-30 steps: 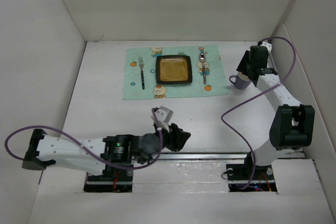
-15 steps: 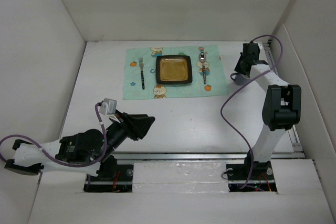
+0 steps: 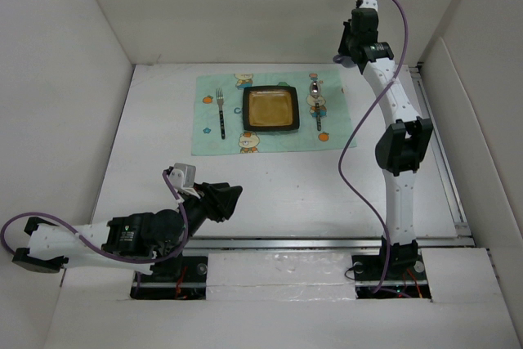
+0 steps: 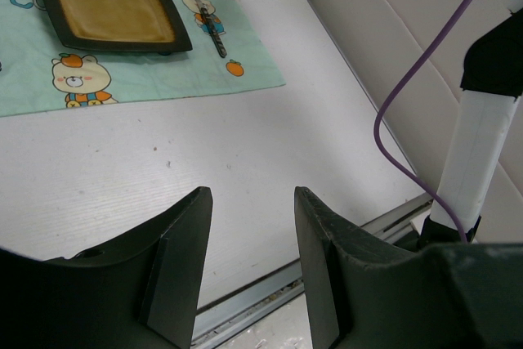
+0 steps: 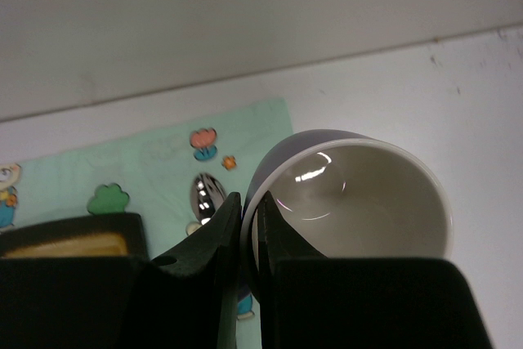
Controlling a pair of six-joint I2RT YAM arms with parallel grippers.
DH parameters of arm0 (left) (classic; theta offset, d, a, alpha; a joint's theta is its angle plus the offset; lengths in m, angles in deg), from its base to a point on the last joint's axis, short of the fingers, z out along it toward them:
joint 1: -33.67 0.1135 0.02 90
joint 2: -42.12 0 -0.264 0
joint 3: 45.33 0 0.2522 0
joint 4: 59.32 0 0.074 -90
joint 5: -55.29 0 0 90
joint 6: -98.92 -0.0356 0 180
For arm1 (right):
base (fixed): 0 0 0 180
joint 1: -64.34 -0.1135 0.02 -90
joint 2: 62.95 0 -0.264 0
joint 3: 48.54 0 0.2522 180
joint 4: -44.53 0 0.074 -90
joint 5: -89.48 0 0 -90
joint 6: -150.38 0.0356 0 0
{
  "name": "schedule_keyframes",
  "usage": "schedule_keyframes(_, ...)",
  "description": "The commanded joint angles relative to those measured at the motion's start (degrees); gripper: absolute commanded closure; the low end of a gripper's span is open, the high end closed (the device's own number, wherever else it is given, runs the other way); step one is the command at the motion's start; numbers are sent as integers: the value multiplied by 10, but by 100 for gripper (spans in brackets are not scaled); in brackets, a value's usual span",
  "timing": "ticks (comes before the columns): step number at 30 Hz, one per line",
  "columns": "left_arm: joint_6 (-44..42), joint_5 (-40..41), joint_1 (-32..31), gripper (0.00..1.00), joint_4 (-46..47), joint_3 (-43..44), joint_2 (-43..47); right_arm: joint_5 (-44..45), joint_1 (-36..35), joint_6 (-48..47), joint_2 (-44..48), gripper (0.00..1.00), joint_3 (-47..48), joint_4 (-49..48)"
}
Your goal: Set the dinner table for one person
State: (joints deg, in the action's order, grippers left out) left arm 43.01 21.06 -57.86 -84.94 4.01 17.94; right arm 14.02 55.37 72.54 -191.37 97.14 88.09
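Note:
The white dinner table (image 3: 155, 145) carries a mint-green placemat (image 3: 270, 140). On the placemat lie a dark square plate (image 3: 270, 109), a fork (image 3: 220, 112) to its left and a spoon (image 3: 316, 108) to its right. My right gripper (image 3: 347, 51) is stretched to the far back, over the placemat's far right corner. In the right wrist view it (image 5: 249, 218) is shut on the rim of a purple mug (image 5: 359, 202) with a white inside, held to the right of the spoon (image 5: 206, 194). My left gripper (image 4: 251, 194) is open and empty, low over the near table (image 4: 204, 145).
White walls enclose the table on the left, back and right. A metal rail (image 3: 327, 243) runs along the near edge. The right arm (image 4: 482, 145) and its purple cable (image 4: 392, 120) stand to the right of my left gripper.
My right gripper has carried the mug from the table right of the placemat up and back to the placemat's far right corner. My left arm swung left, then slightly right.

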Motion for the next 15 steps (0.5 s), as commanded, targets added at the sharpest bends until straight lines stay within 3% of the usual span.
schedule_keyframes(1,-5,26,-3,58,26,-9,1,-9,0,-42,-65,100,144,58)
schedule_keyframes(3,-2,28,-3,58,25,-11,0,-27,-5,-43,-108,100,204,59)
schedule_keyframes(7,-3,22,-3,58,34,-16,-3,-43,-10,-44,-117,100,170,-7)
schedule_keyframes(15,22,32,-3,59,16,-15,-18,-72,-23,-28,-171,100,211,-40)
